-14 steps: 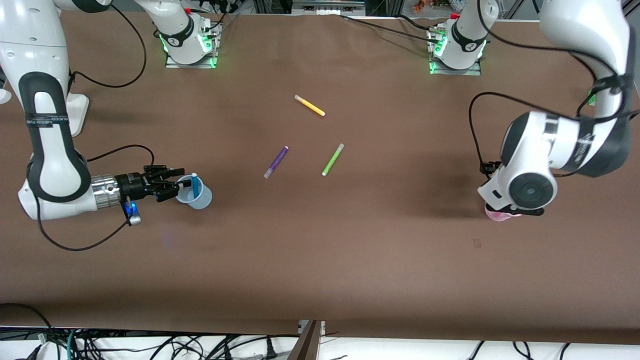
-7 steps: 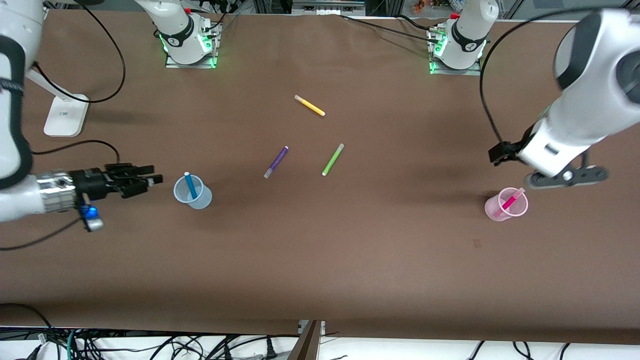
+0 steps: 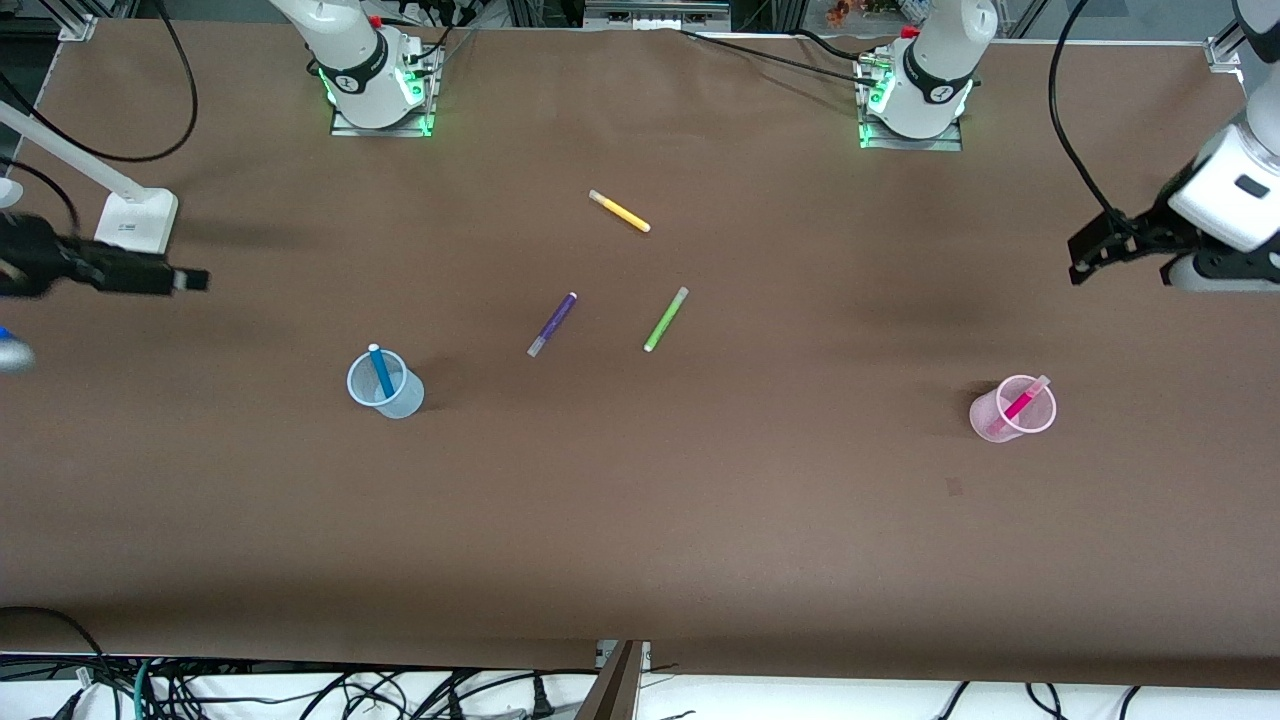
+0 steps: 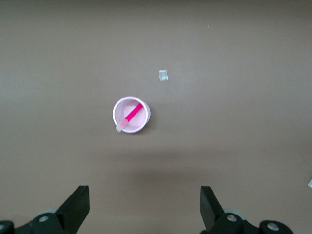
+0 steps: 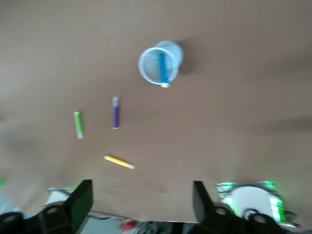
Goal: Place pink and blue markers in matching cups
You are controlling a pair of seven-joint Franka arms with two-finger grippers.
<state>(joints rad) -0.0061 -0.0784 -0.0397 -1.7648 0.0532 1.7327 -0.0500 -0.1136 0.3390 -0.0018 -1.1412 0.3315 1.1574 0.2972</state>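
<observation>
The blue marker (image 3: 380, 370) stands tilted inside the light blue cup (image 3: 398, 398), toward the right arm's end of the table. The pink marker (image 3: 1020, 403) leans inside the light pink cup (image 3: 1000, 422), toward the left arm's end. My right gripper (image 3: 190, 280) hangs open and empty over that table end, well away from the blue cup (image 5: 148, 73) and its marker (image 5: 162, 68). My left gripper (image 3: 1082, 258) is open and empty, high above the table, apart from the pink cup (image 4: 141, 124) and its marker (image 4: 132, 113).
Three loose markers lie mid-table, farther from the front camera than the cups: yellow (image 3: 620, 212), purple (image 3: 552, 324) and green (image 3: 666, 319). A white stand (image 3: 135, 220) sits near the right arm's end. The arm bases (image 3: 375, 75) (image 3: 915, 85) line the back edge.
The right gripper let go of the blue marker in the blue cup, opened and pulled back toward its table end. The left arm rose off the pink cup, uncovering it.
</observation>
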